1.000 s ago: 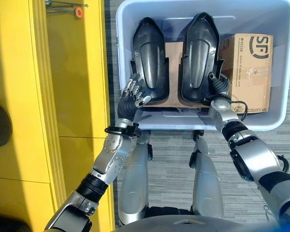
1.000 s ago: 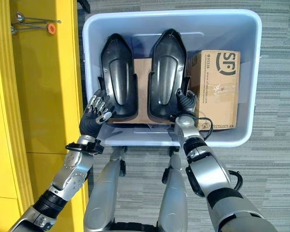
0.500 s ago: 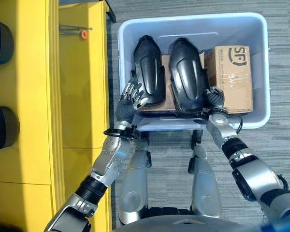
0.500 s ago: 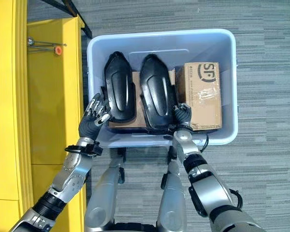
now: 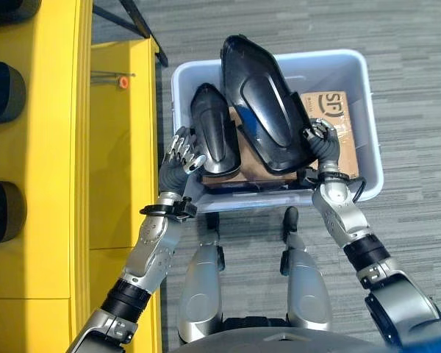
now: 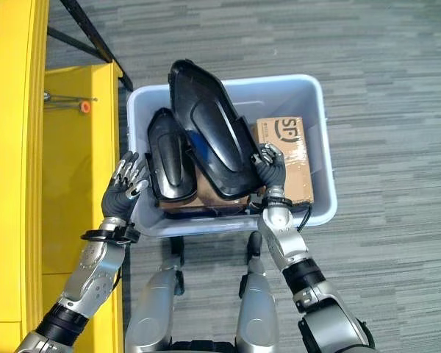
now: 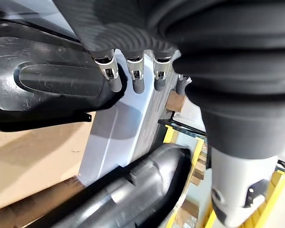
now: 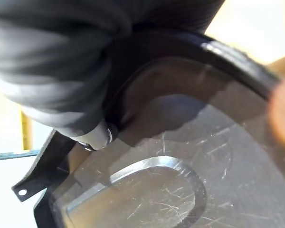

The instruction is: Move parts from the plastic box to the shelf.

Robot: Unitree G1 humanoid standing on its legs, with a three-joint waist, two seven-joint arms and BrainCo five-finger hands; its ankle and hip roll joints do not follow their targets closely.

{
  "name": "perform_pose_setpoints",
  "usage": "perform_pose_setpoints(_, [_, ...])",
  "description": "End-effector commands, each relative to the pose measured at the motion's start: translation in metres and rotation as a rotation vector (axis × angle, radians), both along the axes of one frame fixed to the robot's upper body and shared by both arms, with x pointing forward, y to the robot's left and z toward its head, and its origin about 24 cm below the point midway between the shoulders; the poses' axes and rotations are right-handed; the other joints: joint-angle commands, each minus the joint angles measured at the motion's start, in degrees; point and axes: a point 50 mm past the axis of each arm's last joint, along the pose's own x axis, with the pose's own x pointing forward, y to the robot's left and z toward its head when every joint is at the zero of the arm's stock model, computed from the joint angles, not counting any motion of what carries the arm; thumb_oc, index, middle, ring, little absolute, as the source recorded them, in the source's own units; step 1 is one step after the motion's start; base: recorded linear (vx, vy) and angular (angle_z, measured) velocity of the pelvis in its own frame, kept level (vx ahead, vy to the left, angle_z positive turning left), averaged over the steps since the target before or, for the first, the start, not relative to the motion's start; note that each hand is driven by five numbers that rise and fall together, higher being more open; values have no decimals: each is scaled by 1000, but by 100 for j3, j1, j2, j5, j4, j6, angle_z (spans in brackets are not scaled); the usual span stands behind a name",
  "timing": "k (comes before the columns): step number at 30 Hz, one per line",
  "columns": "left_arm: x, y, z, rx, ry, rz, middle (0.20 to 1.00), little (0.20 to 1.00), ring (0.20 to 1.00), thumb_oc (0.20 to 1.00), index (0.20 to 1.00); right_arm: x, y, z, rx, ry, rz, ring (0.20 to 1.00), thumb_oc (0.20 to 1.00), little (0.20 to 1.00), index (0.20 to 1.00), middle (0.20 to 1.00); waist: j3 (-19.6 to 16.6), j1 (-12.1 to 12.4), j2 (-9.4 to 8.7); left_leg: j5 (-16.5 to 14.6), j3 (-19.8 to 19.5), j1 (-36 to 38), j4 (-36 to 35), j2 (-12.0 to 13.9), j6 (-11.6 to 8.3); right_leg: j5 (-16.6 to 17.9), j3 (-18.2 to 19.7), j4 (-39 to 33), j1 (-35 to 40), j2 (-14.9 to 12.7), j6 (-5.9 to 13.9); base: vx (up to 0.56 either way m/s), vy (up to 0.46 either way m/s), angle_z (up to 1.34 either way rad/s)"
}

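The right hand point(image 6: 268, 166) has its fingers curled on the near edge of the larger black part point(image 6: 209, 140), holding it tilted up above the plastic box point(image 6: 316, 147), likely so the part clears the rim on its way to the yellow shelf point(image 5: 37, 162). A second, smaller black part point(image 5: 213, 140) lies in the box on a cardboard box point(image 5: 253, 165), just beyond the left hand's point(image 5: 180, 153) fingertips. That hand sits at the box's near left corner, fingers relaxed and holding nothing, seemingly placed to catch the lifted part's other edge. A cardboard carton point(image 6: 290, 158) sits beside the right hand's fingers, inside the box.
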Motion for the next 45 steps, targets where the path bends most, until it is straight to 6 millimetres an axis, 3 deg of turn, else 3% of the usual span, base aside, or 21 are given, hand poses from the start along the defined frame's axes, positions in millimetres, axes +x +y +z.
perform_pose_setpoints(1, [-9,7,4,13,-41,-12,1000,1000,1000,1000,1000,-13,1,11,50,-107,64,200,200,200,200,200,-569,32,12,-427,-211,208,287,245,-103,-808,-154,874,75,-211,119,15,-15,4])
perform_pose_setpoints(10, [-18,23,-4,22,-11,32,1000,1000,1000,1000,1000,-30,9,14,122,-139,201,200,200,200,200,200,-871,-24,105,-423,-267,688,236,342,-165,-1174,-191,1370,349,-111,27,-3,-53,4])
perform_pose_setpoints(13, [-22,29,-8,22,9,51,1000,1000,1000,1000,1000,-34,13,18,166,-156,258,200,200,200,200,200,-938,-17,127,-406,-310,786,293,432,-192,-1400,-195,1691,377,-12,-54,-25,-129,5])
perform_pose_setpoints(16, [-27,37,-12,20,30,80,1000,1000,1000,1000,1000,-38,19,30,203,-203,332,200,200,200,200,200,-907,32,144,-330,-427,994,380,643,-273,-1836,-360,2365,445,130,-258,-51,-201,9])
perform_pose_setpoints(18, [-29,38,-14,18,38,86,1000,1000,1000,1000,1000,-38,21,33,207,-219,348,200,200,200,200,200,-886,53,137,-289,-455,1037,375,701,-287,-1906,-409,2466,464,171,-305,-90,-235,25])
perform_pose_setpoints(20, [-35,44,-21,30,69,114,1000,1000,1000,1000,1000,-36,28,46,190,-266,386,200,200,200,200,200,-881,167,158,87,-608,1066,160,964,-372,-2138,-660,2701,425,387,-481,-167,-368,16])
perform_pose_setpoints(21, [-38,45,-27,22,94,125,1000,1000,1000,1000,1000,-33,34,49,206,-274,413,200,200,200,200,200,-929,296,199,572,-726,1038,-226,1133,-475,-2187,-882,2591,446,524,-539,-118,-268,7])
perform_pose_setpoints(22, [-38,45,-27,22,94,125,1000,1000,1000,1000,1000,-33,34,49,206,-274,413,200,200,200,200,200,-931,287,205,590,-734,1044,-251,1141,-480,-2182,-894,2578,453,532,-543,-116,-230,34])
perform_pose_setpoints(23, [-39,45,-29,15,101,128,1000,1000,1000,1000,1000,-32,35,50,211,-275,413,200,200,200,200,200,-962,331,221,830,-735,1004,-413,1185,-528,-2194,-988,2513,453,561,-558,-64,-111,31])
perform_pose_setpoints(24, [-39,45,-33,6,114,131,1000,1000,1000,1000,1000,-31,33,54,206,-294,409,200,200,200,200,200,-1019,361,229,1090,-635,949,-640,1226,-548,-2183,-1143,2375,484,549,-572,-112,-199,41])
perform_pose_setpoints(25, [-40,43,-38,2,137,125,1000,1000,1000,1000,1000,-32,26,54,198,-304,390,200,200,200,200,200,-1124,375,189,1331,-37,874,-922,1289,-564,-2164,-1491,2041,645,391,-561,-76,-151,31])
perform_pose_setpoints(29, [-36,39,-41,16,142,112,1000,1000,1000,1000,1000,-35,18,51,172,-296,350,200,200,200,200,200,-1136,345,149,1453,308,838,-895,1223,-675,-2088,-1775,1609,1032,299,-550,-36,-134,126])
perform_pose_setpoints(31, [-38,38,-39,9,134,113,1000,1000,1000,1000,1000,-37,12,44,170,-268,345,200,200,200,200,200,-1218,360,74,904,176,1096,-216,1066,-488,-1776,-1977,1234,1097,233,-606,-155,-70,115])
perform_pose_setpoints(33, [-38,36,-39,-2,130,109,1000,1000,1000,1000,1000,-38,12,38,187,-239,345,200,200,200,200,200,-1361,363,26,385,-59,1336,345,919,-400,-1652,-2135,963,1178,186,-625,-57,-19,77])
perform_pose_setpoints(34, [-39,36,-39,-2,131,109,1000,1000,1000,1000,1000,-38,12,37,188,-238,345,200,200,200,200,200,-1356,351,34,355,-76,1326,384,926,-399,-1651,-2148,949,1201,193,-621,-59,51,73])
perform_pose_setpoints(35, [-37,33,-37,-13,119,96,1000,1000,1000,1000,1000,-39,14,39,199,-246,354,200,200,200,200,200,-1463,329,18,16,-170,1642,657,805,-368,-1541,-2310,877,1202,150,-613,-47,60,68])
perform_pose_setpoints(37, [-38,34,-36,-12,114,97,1000,1000,1000,1000,1000,-39,14,38,210,-242,352,200,200,200,200,200,-1525,304,36,-147,-242,1822,636,769,-358,-1516,-2353,902,1191,126,-580,-41,160,68])
perform_pose_setpoints(38, [-37,33,-34,-7,105,97,1000,1000,1000,1000,1000,-39,15,37,224,-239,348,200,200,200,200,200,-1602,262,87,-411,-320,1982,306,682,-294,-1372,-2362,1000,1123,32,-463,-25,204,43])
perform_pose_setpoints(39, [-37,32,-34,-8,106,97,1000,1000,1000,1000,1000,-39,15,37,224,-239,348,200,200,200,200,200,-1604,256,86,-405,-322,1986,293,675,-288,-1367,-2366,1001,1124,24,-455,-15,233,30])
perform_pose_setpoints(41, [-37,31,-34,-5,101,78,1000,1000,1000,1000,1000,-42,9,36,237,-239,324,200,200,200,200,200,-1720,214,127,-731,4,1977,-10,660,-235,-1127,-2517,942,1180,-250,-282,-11,330,37])
perform_pose_setpoints(45, [-38,36,-30,20,85,90,1000,1000,1000,1000,1000,-43,9,31,234,-214,318,200,200,200,200,200,-1777,325,74,-889,30,1969,-147,454,-176,-767,-2690,731,1295,-524,-58,-17,243,41])
